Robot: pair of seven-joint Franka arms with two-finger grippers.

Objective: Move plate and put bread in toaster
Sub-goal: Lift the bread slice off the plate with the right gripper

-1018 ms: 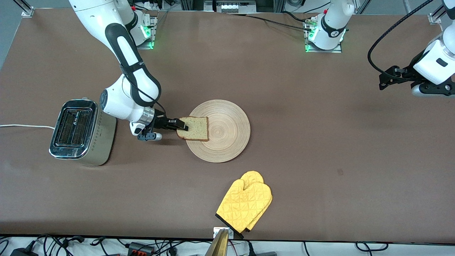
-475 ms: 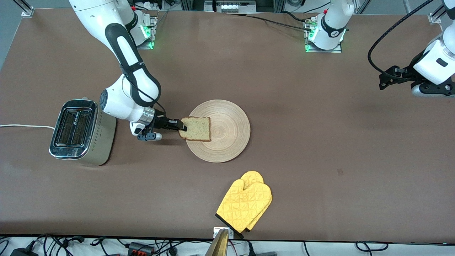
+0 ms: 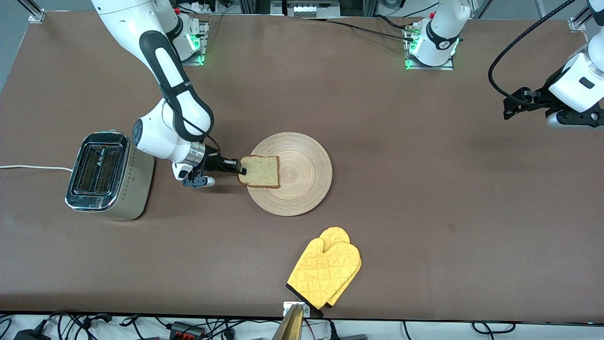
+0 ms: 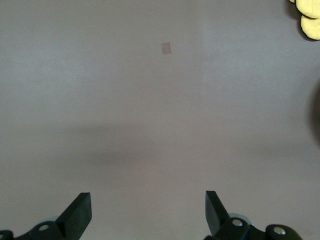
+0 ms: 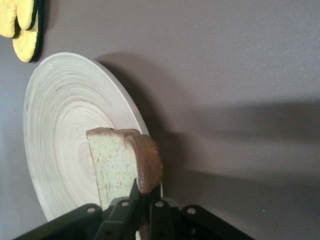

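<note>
The wooden plate (image 3: 295,174) lies mid-table. My right gripper (image 3: 240,169) is shut on the crust edge of the bread (image 3: 260,171), holding the slice over the plate's edge toward the right arm's end. In the right wrist view the bread (image 5: 125,167) lies about flat, its crust edge between my right gripper's fingers (image 5: 145,202), above the plate (image 5: 60,135). The toaster (image 3: 106,175) stands toward the right arm's end of the table, slots up. My left gripper (image 3: 573,118) waits high over the left arm's end of the table; it is open and empty (image 4: 147,212).
A yellow oven mitt (image 3: 325,273) lies nearer to the front camera than the plate; it also shows in the right wrist view (image 5: 22,27). The toaster's white cord (image 3: 28,167) runs off the table edge.
The bread has shifted slightly over the plate in my right gripper's grasp. The left arm has not moved.
</note>
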